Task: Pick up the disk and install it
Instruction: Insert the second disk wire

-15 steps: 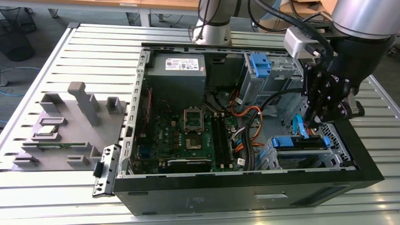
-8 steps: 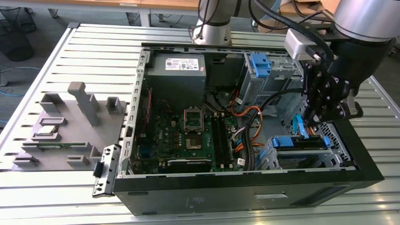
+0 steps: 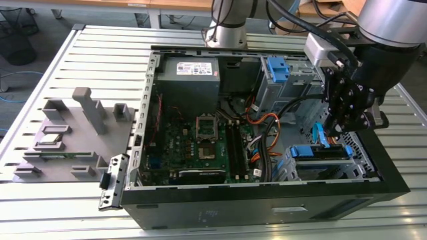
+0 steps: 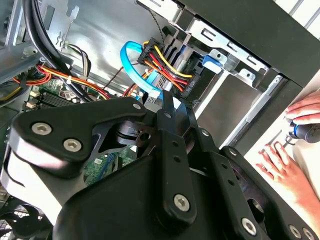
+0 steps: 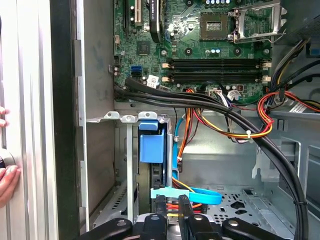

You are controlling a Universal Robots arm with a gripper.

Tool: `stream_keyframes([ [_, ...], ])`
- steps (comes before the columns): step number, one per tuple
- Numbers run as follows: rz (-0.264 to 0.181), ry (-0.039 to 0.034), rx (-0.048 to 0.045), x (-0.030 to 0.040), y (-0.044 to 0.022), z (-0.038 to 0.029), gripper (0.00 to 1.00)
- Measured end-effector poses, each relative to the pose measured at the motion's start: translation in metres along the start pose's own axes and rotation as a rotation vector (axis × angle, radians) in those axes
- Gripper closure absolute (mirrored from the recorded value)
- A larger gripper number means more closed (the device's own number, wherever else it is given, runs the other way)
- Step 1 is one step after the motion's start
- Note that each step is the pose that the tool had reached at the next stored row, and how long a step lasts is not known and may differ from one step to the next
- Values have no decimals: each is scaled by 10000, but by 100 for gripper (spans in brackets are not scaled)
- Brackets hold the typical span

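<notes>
**Exterior view.** The open computer case (image 3: 267, 200) lay on its side on the slatted table (image 3: 100, 55), which left its inside reachable from above. The gripper (image 3: 331, 133) hung inside the case at the exterior view's right, directly over the drive bay. The disk (image 3: 320, 152) sat in that bay in its blue bracket, so in my judgement it was already seated. A bare blue bracket (image 3: 276, 70) stood in the further cage. The power supply (image 3: 189, 80) carried a white sticker (image 3: 197, 68), but its print was too small to read.

**Second wrist view.** The fingers (image 4: 166, 107) stood together on the plug end of a light-blue cable (image 4: 131, 70), and appeared to pinch it. The cable looped up beside the red and yellow power wires (image 4: 165, 62) plugged into the disk's end (image 4: 197, 87). This grip suits handling the data lead at the disk's connector. A person's hand (image 4: 280, 167) rested on the table outside the case, well clear of the arm. No writing was readable.

**First wrist view.** The disk (image 5: 159, 170) stood on edge in the bay behind its blue bracket (image 5: 151, 147), against the case's front wall. The gripper (image 5: 171, 206) was just beside it, with the light-blue cable (image 5: 200, 196) crossing its tips. The black cables (image 5: 210, 107) ran clear above. The markings on the motherboard (image 5: 200, 45) could not be made out.
</notes>
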State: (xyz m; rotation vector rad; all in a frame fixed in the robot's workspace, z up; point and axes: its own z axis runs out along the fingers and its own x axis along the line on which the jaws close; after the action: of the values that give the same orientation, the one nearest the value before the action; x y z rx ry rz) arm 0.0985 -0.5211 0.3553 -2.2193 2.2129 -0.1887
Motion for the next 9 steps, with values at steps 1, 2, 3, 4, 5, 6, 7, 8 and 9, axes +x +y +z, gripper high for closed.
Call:
stream_keyframes([
  [1,0,-1,0,1,0,1,76],
  [2,0,-1,0,1,0,1,76],
  [3,0,-1,0,1,0,1,76],
  [4,0,0,0,2,0,0,77],
  [5,0,0,0,2,0,0,77],
  [6,0,-1,0,2,0,1,84],
  [7,0,0,0,2,0,1,84],
  [8,0,-1,0,3,0,1,89],
  [9,0,-1,1,3,0,1,89],
])
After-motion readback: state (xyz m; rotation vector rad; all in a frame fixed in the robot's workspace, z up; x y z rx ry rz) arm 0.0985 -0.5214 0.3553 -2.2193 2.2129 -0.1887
